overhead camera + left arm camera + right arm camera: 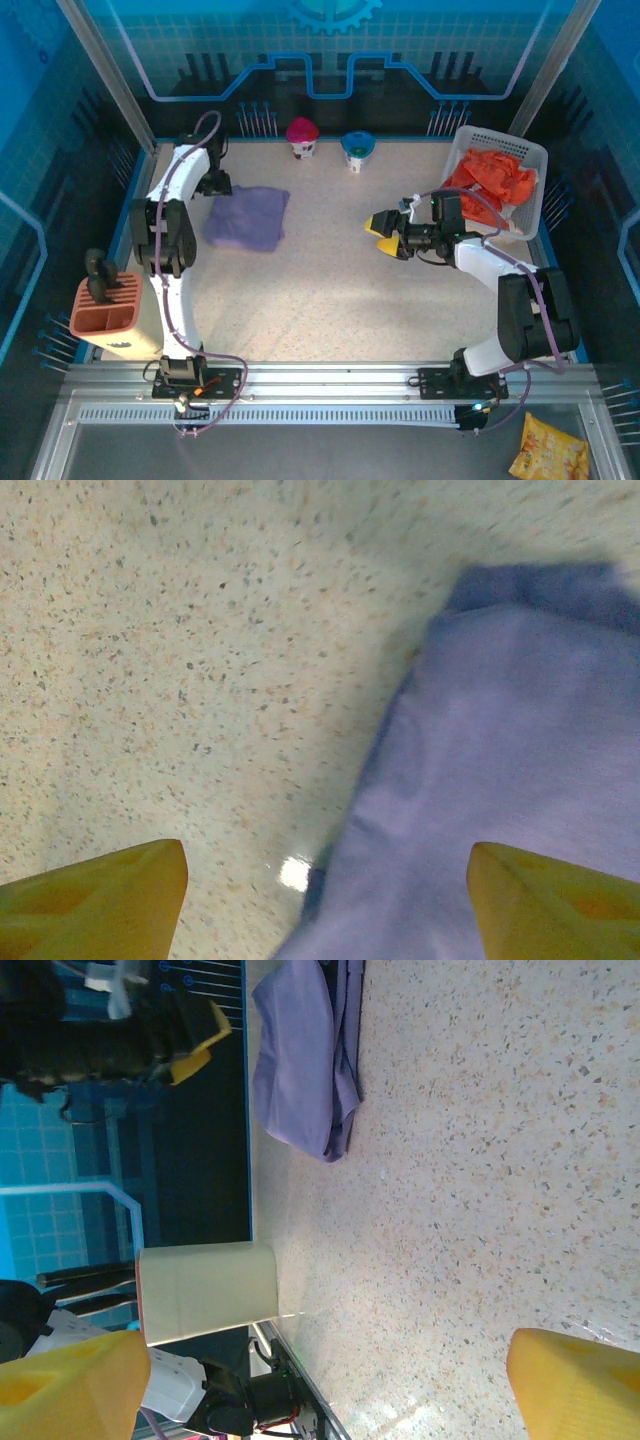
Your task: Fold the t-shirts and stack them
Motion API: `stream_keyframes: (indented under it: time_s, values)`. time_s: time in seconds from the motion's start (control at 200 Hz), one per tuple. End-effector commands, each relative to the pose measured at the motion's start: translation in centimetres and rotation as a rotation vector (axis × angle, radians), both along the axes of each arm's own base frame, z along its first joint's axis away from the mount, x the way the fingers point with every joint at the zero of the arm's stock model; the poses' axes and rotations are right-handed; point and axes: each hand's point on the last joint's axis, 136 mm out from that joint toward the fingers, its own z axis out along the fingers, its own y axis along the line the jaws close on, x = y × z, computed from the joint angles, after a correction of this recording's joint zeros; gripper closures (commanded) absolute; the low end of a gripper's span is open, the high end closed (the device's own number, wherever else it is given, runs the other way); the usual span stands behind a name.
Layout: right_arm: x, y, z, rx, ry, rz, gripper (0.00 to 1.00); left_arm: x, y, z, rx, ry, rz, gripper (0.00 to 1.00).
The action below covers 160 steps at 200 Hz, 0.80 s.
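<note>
The lavender t-shirt (248, 218) is seen lying folded on the table (330, 300) toward ten o'clock. The left gripper (213, 183) is poised over the shirt's ten o'clock corner, its jaws spread wide with nothing gripped. The orange-red t-shirts (490, 178) are heaped in the white basket (532, 152) at two o'clock. The right gripper (383, 235) is held mid-table, jaws wide apart and empty

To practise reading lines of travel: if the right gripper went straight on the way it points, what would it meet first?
Probably the folded lavender t-shirt: the open right gripper points left across bare table toward it, with nothing between, though its height is unclear.
</note>
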Motion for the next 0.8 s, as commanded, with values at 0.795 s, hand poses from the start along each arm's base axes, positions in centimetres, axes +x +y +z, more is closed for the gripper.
stream_keyframes:
  time_s: [0.795]
  values:
    - [-0.8, 0.6, -0.2, -0.014, 0.010, 0.023, 0.08, -3.9, -9.0, -9.9, -0.525, 0.016, 0.277, 0.41]
